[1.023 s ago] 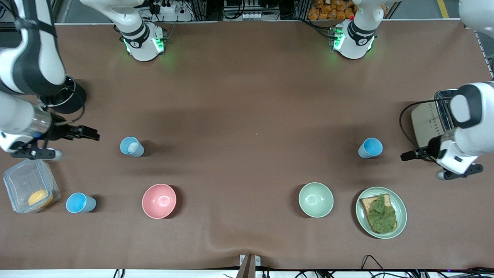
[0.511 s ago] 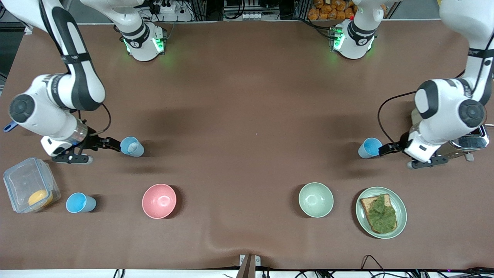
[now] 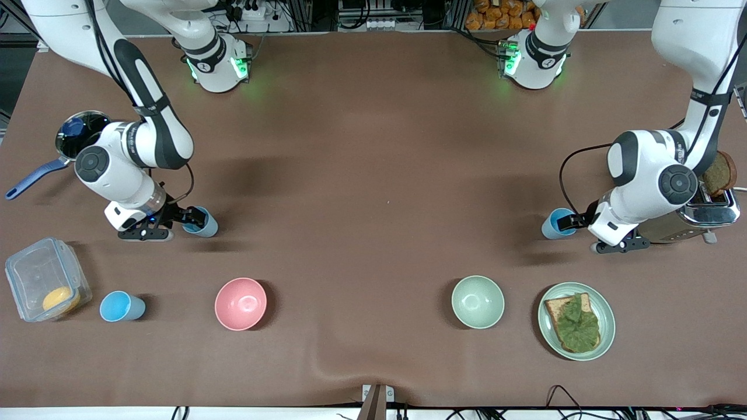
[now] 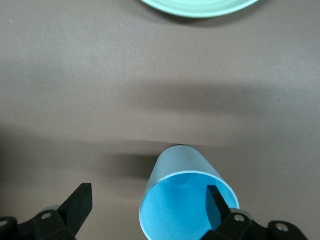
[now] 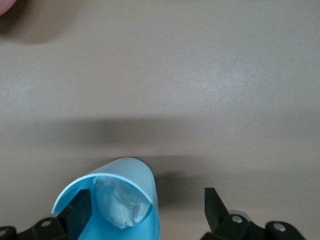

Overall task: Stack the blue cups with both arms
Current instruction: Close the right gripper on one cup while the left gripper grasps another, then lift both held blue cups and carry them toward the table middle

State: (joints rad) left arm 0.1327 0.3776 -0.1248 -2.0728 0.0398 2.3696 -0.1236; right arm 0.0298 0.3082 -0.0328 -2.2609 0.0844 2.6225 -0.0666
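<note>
Both open tools, left and right, have advanced to straddle cup rims.

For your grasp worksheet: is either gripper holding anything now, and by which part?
Nothing is held. Each open gripper, left and right, has one finger inside its blue cup's rim, not clamped.

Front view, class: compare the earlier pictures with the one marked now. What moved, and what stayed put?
Both arms swung in. The right gripper now straddles the rim of the paler blue cup, open. The left gripper likewise straddles the rim of the brighter blue cup, open. Neither cup is lifted. The third blue cup, pink bowl and green bowl stayed.
</note>
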